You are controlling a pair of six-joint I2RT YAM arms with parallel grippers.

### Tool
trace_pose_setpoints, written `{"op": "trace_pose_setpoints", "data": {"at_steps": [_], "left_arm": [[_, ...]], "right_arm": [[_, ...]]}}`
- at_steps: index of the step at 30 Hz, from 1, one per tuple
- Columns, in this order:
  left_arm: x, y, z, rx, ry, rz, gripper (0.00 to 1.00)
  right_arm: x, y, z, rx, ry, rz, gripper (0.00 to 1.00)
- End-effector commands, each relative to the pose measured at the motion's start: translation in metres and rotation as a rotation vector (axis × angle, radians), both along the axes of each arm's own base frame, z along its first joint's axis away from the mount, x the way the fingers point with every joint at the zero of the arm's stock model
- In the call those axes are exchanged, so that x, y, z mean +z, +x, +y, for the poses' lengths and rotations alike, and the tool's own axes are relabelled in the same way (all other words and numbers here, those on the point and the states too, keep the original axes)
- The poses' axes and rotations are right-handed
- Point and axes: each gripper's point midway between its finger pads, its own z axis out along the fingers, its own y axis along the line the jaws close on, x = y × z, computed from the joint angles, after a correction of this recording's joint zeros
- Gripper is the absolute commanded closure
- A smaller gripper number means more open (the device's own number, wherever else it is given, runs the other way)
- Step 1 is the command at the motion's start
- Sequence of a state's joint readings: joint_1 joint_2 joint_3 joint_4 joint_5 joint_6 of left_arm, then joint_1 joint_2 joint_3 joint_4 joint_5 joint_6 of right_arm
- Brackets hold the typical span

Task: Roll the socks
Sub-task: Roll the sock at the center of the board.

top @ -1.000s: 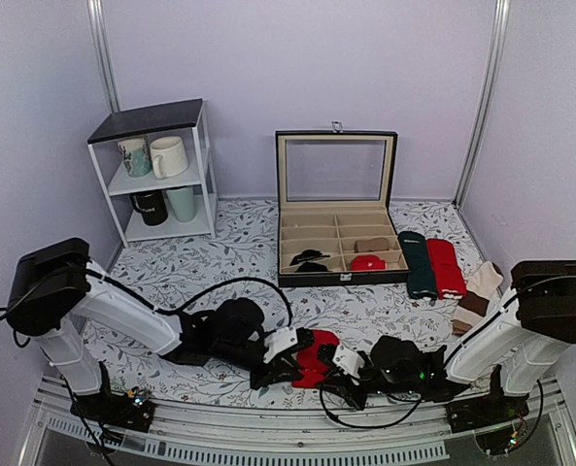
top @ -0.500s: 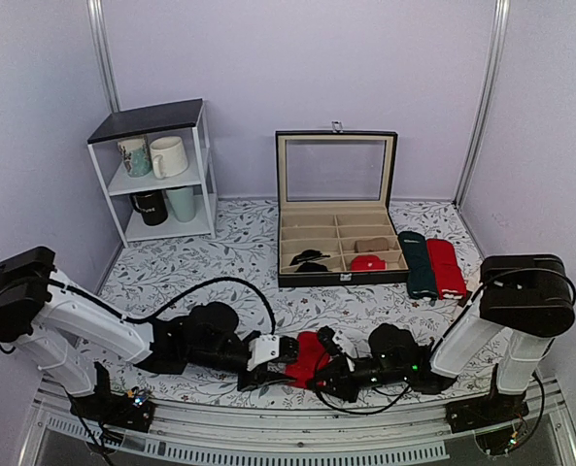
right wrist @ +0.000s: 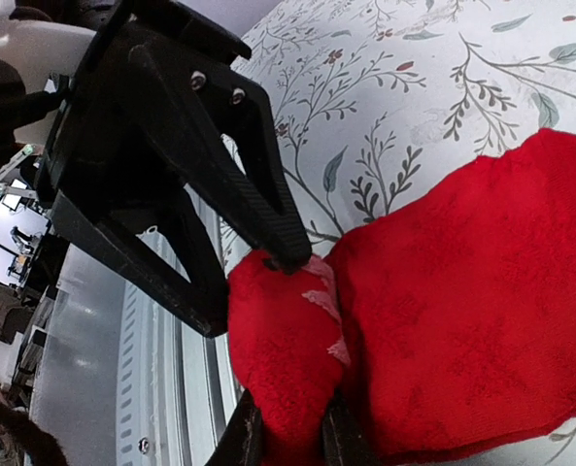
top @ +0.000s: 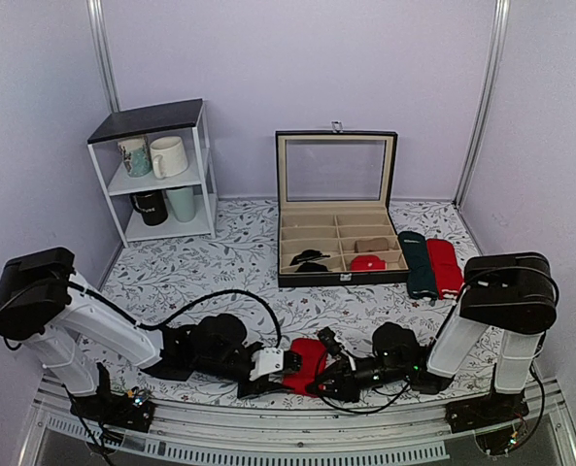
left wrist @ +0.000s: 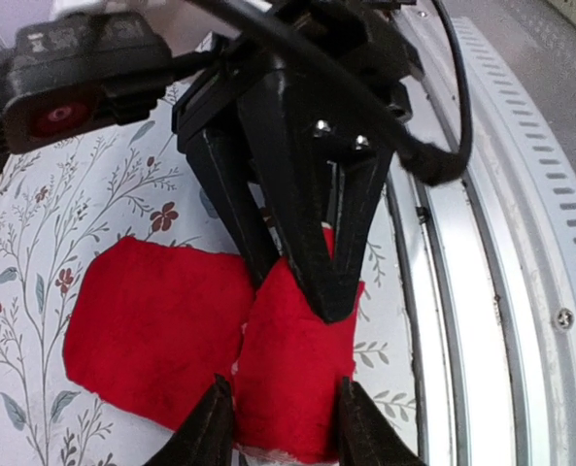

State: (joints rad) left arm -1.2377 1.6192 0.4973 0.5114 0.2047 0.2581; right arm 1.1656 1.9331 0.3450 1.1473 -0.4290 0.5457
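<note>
Right gripper pinches the socks [top: 305,357], left gripper part open around them, lower centre; roll partly formed, the rest lies flat.

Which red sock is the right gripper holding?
The red socks bunched at the near edge, pinched by the right gripper; the flat red sock beside the dark green sock lies untouched.

Even, soft, bright light; wrist views blur at near edges.
</note>
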Motion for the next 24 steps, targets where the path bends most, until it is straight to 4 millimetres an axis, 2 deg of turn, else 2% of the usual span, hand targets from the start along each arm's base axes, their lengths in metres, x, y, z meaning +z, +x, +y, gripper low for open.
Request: {"op": "trace_pose_setpoints", "data": {"at_steps": [1,2,6,11,14,20,24], "left_arm": [[-0.001,-0.015,0.001,-0.019,0.002,0.011,0.63],[0.004,-0.017,0.002,-0.021,-0.015,0.009,0.62],[0.018,-0.021,0.006,-0.021,-0.062,0.011,0.5],[0.003,-0.021,0.005,-0.011,-0.007,0.041,0.38],[-0.004,-0.024,-0.001,-0.027,0.007,0.074,0.25],[-0.013,-0.022,-0.003,-0.012,0.034,0.086,0.25],[-0.013,-0.021,-0.003,-0.002,0.035,0.093,0.36]], "right_arm": [[-0.106,-0.046,-0.087,-0.002,-0.484,0.299,0.92],[-0.108,-0.046,-0.089,-0.005,-0.491,0.303,0.92],[-0.113,-0.045,-0.092,-0.017,-0.509,0.317,0.92],[-0.116,-0.045,-0.094,-0.021,-0.523,0.323,0.92],[-0.117,-0.044,-0.094,-0.023,-0.526,0.322,0.92],[-0.117,-0.044,-0.093,-0.023,-0.527,0.324,0.92],[-0.118,-0.044,-0.093,-0.022,-0.533,0.328,0.92]]}}
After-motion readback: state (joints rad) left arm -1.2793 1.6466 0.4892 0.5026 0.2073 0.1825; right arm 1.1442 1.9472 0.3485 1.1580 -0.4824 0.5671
